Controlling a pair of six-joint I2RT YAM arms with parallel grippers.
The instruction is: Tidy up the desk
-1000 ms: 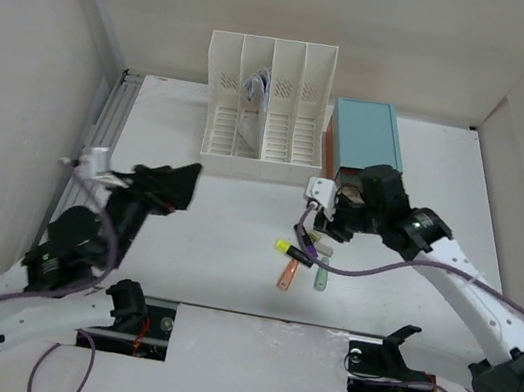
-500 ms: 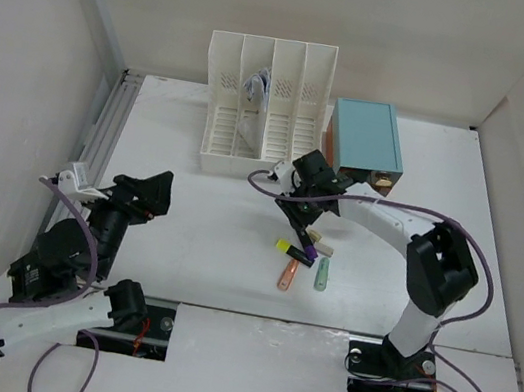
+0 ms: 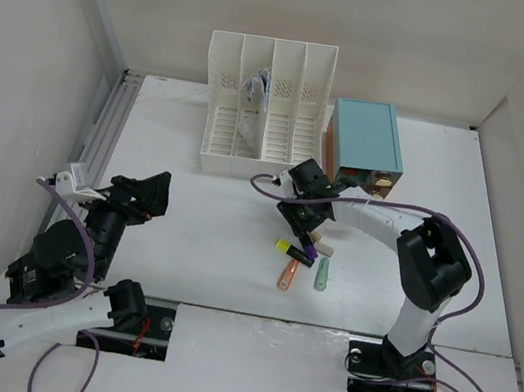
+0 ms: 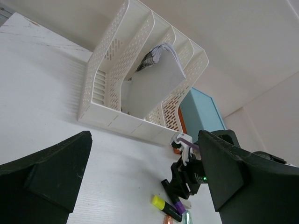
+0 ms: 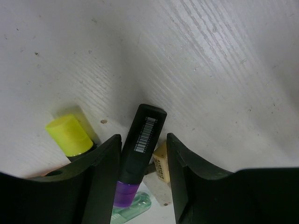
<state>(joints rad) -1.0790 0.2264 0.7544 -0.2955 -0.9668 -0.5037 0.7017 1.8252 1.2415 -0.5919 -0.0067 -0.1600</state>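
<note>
The desk [image 3: 202, 246] is a white matte tabletop. A small heap of pens lies at its middle. My right gripper [image 3: 302, 232] is low over that heap, open. Its jaws straddle a black highlighter with a purple cap [image 5: 142, 133]. The left finger [image 5: 100, 172] is against the highlighter, and a gap shows before the right finger [image 5: 187, 172]. A cream eraser [image 5: 161, 162] lies in that gap. A yellow-capped highlighter [image 5: 70, 135] lies just left. My left gripper [image 3: 146, 191] hovers over the desk's left side, wide open and holding nothing [image 4: 145, 158].
An orange marker [image 3: 285, 276] and a pale green pen [image 3: 322, 278] lie in the heap. A white slotted file rack [image 3: 266, 105] with papers and a teal-topped box [image 3: 364, 138] stand at the back. A ridged rail [image 3: 101, 127] runs along the left edge.
The right arm has folded inward and brought its gripper down over the purple-capped highlighter. The left arm has drawn back toward the near left.
</note>
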